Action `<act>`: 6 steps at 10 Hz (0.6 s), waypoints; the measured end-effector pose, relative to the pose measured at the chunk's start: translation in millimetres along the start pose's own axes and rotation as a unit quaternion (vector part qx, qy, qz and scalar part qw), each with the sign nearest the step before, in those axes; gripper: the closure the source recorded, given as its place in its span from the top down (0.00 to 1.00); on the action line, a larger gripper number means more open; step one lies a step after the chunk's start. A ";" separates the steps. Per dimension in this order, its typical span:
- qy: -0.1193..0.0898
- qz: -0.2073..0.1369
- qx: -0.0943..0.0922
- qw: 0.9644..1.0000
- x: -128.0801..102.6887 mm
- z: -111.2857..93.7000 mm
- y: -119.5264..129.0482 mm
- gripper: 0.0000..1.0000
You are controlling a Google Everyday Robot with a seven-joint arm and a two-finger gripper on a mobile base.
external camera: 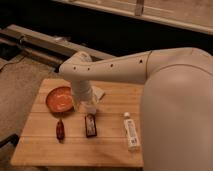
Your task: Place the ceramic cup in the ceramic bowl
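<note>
The orange-red ceramic bowl (pixel 59 99) sits on the left part of the wooden table (pixel 110 150). My white arm reaches in from the right, and its gripper (pixel 88 102) points down just to the right of the bowl. A small white shape at the gripper's tip (pixel 90 108), low over the table, looks like the ceramic cup. The wrist hides most of it. It is beside the bowl's right rim, not inside the bowl.
A dark red oblong item (pixel 60 129) and a brown snack bar (pixel 90 125) lie in front of the bowl. A white labelled tube (pixel 131 131) lies to the right. My arm's bulk covers the table's right side. Carpet lies to the left.
</note>
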 end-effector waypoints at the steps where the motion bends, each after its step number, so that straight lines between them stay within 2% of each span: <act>1: -0.002 0.001 0.005 1.000 -20.3 7.8 -10.7 0.65; 4: -0.007 0.013 0.016 1.000 -71.4 31.4 -41.5 0.65; 6: -0.004 0.027 0.024 0.999 -87.6 48.6 -56.1 0.65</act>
